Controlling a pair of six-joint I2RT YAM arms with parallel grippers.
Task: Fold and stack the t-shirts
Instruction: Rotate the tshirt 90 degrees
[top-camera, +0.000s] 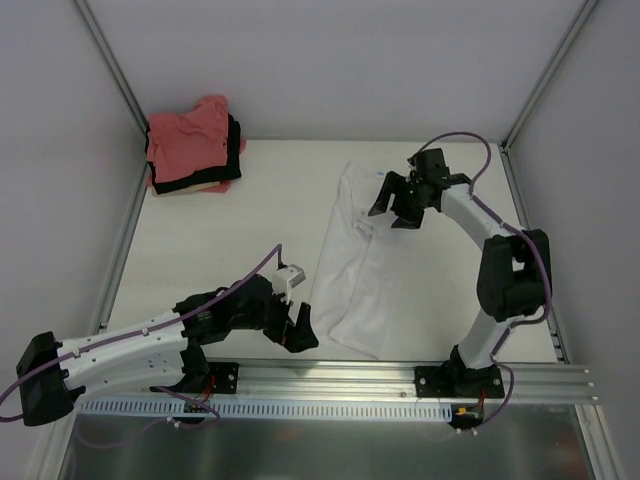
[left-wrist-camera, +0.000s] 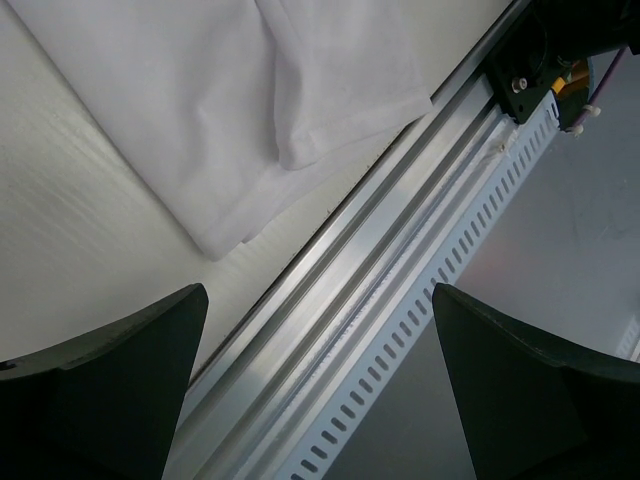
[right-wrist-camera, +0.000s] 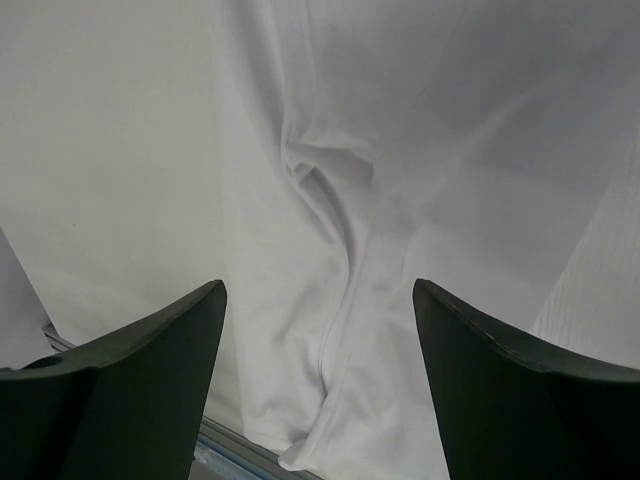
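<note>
Bare surface (top-camera: 250, 220) lies left of the white t-shirt (top-camera: 370, 270), whose hem is near the bottom rail (top-camera: 350, 375). The shirt is folded lengthwise and creased. I see left jaws and right jaws spread wide, empty.

Open across the bare table (top-camera: 235, 230) between the folded stack (top-camera: 193, 150), far left, and the white t-shirt (top-camera: 372, 268). Blocked by the rail (top-camera: 340, 375) at the near edge, the right gripper (top-camera: 397, 212) over the shirt's far end, the left gripper (top-camera: 298, 335) beside its near corner.

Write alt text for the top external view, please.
A white t-shirt lies partly folded on the table, the open left gripper by its near corner, the open right gripper over its far end. Folded shirts sit stacked far left.
</note>
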